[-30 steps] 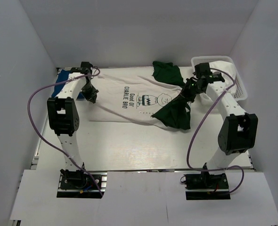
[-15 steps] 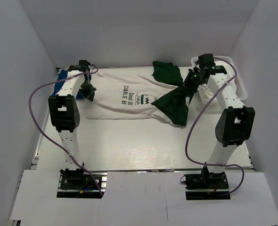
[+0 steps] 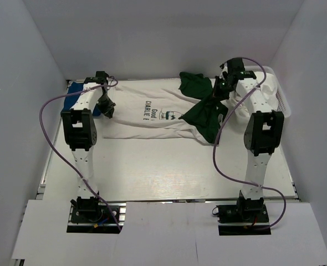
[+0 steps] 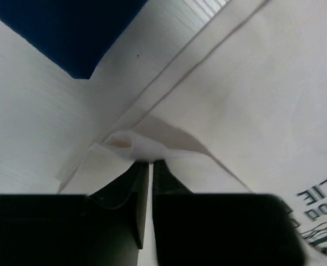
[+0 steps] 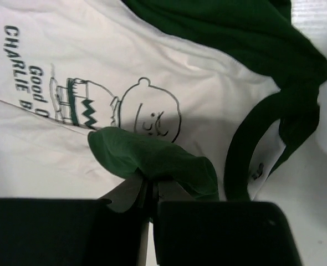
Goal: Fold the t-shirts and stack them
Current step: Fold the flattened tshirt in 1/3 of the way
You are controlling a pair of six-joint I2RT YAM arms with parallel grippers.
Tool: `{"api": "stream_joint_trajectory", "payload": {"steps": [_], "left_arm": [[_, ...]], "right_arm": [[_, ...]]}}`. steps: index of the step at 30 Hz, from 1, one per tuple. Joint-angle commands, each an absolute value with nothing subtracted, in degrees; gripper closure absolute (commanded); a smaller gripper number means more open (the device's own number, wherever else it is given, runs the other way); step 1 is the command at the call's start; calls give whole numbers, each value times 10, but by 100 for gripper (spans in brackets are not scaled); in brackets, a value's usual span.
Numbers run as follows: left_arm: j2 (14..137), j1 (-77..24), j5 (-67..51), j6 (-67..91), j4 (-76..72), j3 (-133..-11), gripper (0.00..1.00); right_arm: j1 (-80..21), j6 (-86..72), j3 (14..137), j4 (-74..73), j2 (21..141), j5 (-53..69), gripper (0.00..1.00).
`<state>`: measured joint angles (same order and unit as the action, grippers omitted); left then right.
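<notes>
White table [image 3: 163, 172] — left pincer [image 4: 151, 166], right pincer [image 5: 152, 185] pinch printed tee [image 3: 130, 119] (blue tee [image 4: 69, 27] far-left).

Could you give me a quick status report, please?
Left gripper shut on hem of white tee. Right gripper shut on its green sleeve, held over the print. Blue tee far left. No obstruction seen.

Even, bright light is thrown from above; only soft shadows are cast on the pale flat surface [image 3: 169, 172]. In both wrist views the black jaws are rendered dark and blurred at the lower edge.
</notes>
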<state>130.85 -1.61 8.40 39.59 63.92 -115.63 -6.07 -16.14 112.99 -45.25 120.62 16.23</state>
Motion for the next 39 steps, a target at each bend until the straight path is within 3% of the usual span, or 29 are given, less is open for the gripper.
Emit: {"api": "stream_joint_trajectory", "payload": {"steps": [1, 2, 3, 4, 5, 6, 7, 10, 11, 20, 24, 35, 36, 37, 39], "left_arm": [[1312, -12, 105, 400, 628, -1198, 78], [1318, -12, 105, 400, 628, -1208, 75], [1324, -12, 105, 400, 633, -1222, 64], [1337, -12, 105, 400, 640, -1257, 36], [1337, -12, 105, 400, 648, -1274, 25], [1337, -12, 105, 400, 656, -1289, 16], [1323, -12, 105, 394, 663, -1296, 1], [1265, -18, 94, 381, 615, -1216, 0], [1244, -18, 89, 371, 600, -1190, 0], [1117, -42, 4, 345, 505, -955, 0], [1136, -48, -1, 339, 499, -904, 0], [1179, -60, 46, 346, 488, -861, 0], [1179, -60, 46, 346, 488, -861, 0], [1185, -60, 54, 346, 488, -861, 0], [1193, -60, 67, 346, 495, -861, 0]], "right_arm": [[-58, -79, 1169, -406, 1231, 166, 96], [-60, -71, 1177, -401, 1254, 170, 91], [-60, -66, 1187, -398, 1264, 149, 81], [-62, -59, 1200, -407, 1272, 148, 72], [-62, -57, 1254, -421, 1286, 147, 53], [-62, -59, 1270, -438, 1291, 139, 50], [-63, -57, 1287, -445, 1283, 145, 38], [-69, -55, 1218, -446, 1209, 157, 20], [-73, -53, 1163, -440, 1189, 158, 10], [-85, -85, 761, -374, 917, 95, 10], [-82, -78, 645, -378, 885, 63, 12], [-83, -39, 659, -295, 989, 85, 17], [-83, -36, 664, -292, 997, 88, 20], [-83, -26, 677, -290, 1003, 91, 36], [-83, -24, 685, -301, 1030, 84, 53]]}}
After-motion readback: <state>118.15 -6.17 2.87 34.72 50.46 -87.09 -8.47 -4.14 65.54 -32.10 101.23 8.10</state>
